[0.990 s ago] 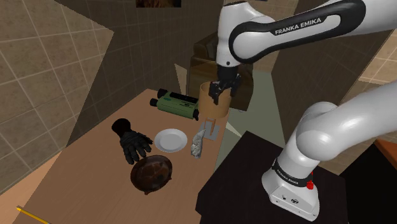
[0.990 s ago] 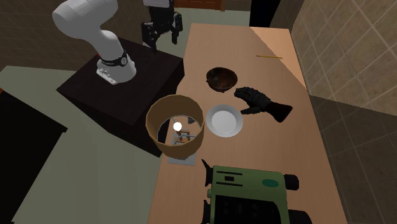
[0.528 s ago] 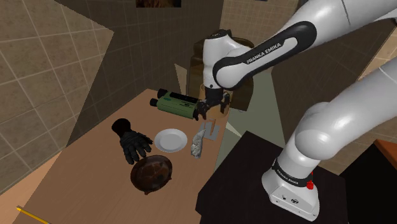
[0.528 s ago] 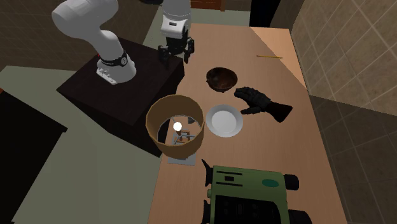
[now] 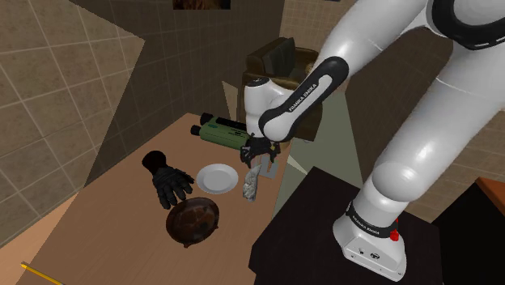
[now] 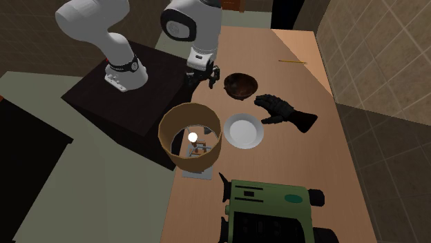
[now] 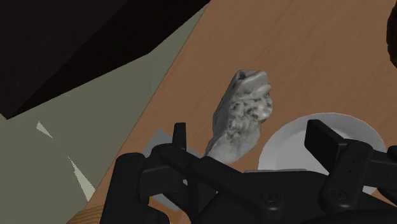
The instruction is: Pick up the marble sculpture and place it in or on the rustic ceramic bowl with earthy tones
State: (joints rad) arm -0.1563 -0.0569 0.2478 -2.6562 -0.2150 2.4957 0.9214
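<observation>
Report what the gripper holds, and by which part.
Nothing: the gripper is open, its fingers apart above the grey sculpture, not touching it.

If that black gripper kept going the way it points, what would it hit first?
Most likely the grey sculpture, lying on the wooden table straight ahead of the open gripper. Depth is unclear, so it might also graze the white plate beside it.

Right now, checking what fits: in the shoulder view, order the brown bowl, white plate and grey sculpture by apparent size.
Largest: brown bowl, though it lies nearest the camera.
Next: white plate, slightly smaller.
Smallest: grey sculpture, clearly.
</observation>
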